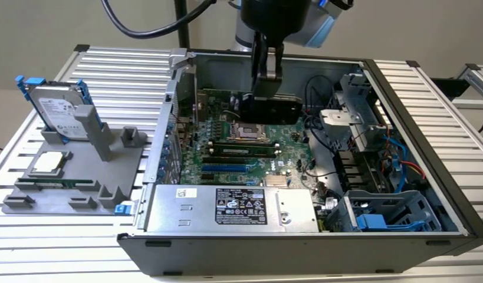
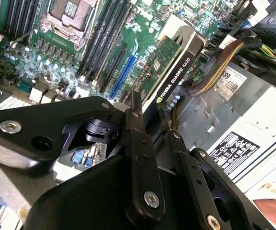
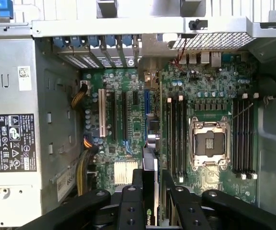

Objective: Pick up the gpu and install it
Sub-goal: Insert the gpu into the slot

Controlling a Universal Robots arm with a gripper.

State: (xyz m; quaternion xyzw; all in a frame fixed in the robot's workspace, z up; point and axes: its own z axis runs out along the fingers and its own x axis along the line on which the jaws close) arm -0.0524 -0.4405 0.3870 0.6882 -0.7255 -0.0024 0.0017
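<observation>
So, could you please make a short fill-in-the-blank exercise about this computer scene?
1. The gripper holds the gpu over the green ___ inside the computer case.
2. The hard drive has rails of ___ colour.
3. The hard drive stands outside the computer case, on the exterior view's ___ side.
Missing words: motherboard; blue; left.

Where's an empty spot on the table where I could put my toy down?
Bare table lies behind the grey holder and in a strip in front of it. Another strip runs on the exterior view's right of the computer case. Inside the case it is crowded: the gripper holds the gpu over the motherboard.
</observation>
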